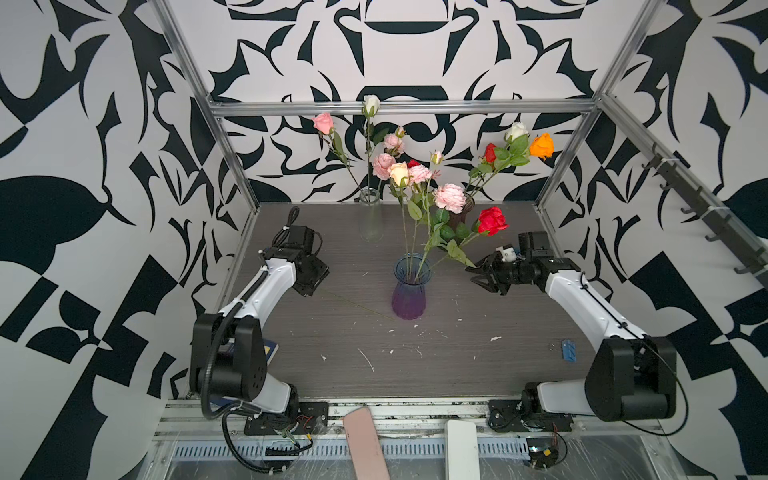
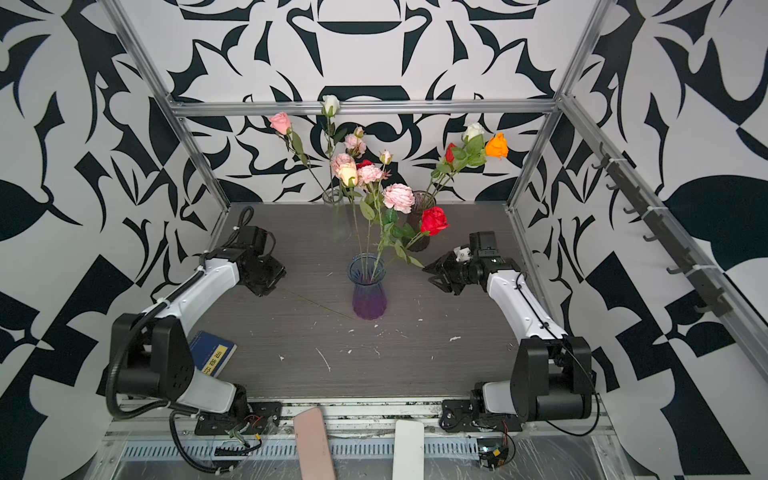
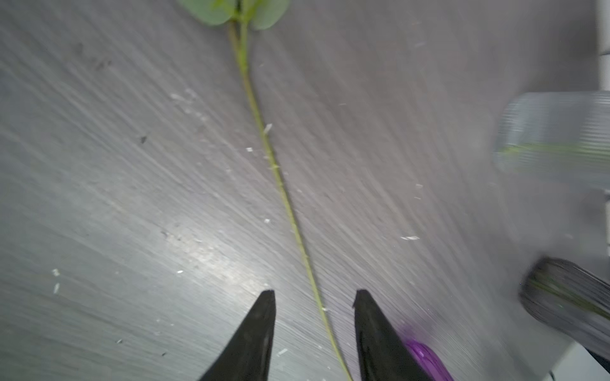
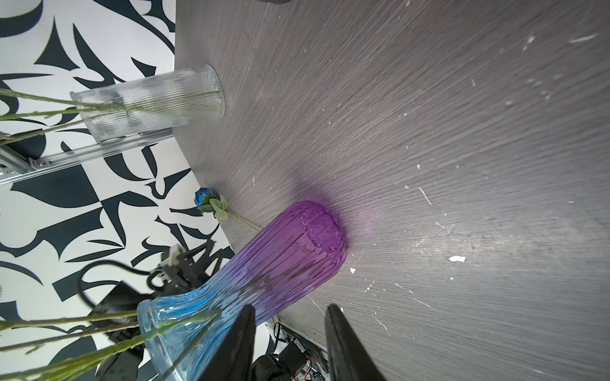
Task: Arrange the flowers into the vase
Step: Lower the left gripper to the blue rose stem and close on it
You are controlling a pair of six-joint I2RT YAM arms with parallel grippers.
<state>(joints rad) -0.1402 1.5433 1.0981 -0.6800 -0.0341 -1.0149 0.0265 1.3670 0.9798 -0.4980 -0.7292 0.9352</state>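
The blue-to-purple glass vase (image 1: pixel 409 291) (image 2: pixel 368 291) (image 4: pixel 290 257) stands mid-table and holds several flowers: a red rose (image 1: pixel 492 220), a pink ruffled bloom (image 1: pixel 449 197) and a cream rose (image 1: pixel 399 173). One blue flower (image 4: pixel 203 198) lies flat by the table's left edge. Its thin green stem (image 1: pixel 357 305) (image 3: pixel 280 184) runs toward the vase's foot. My left gripper (image 1: pixel 311 286) (image 3: pixel 315 293) hangs low over that stem, open, with the stem below its fingers and untouched. My right gripper (image 1: pixel 478 276) (image 4: pixel 291 306) stays open and empty just right of the vase.
At the back stand a clear ribbed vase (image 1: pixel 371 216) (image 4: pixel 148 102) with pink and white roses and a dark vase (image 1: pixel 461 212) with red, white and orange roses. A blue book (image 2: pixel 214 353) lies by the left arm's base. A small blue piece (image 1: pixel 569 349) lies at the right.
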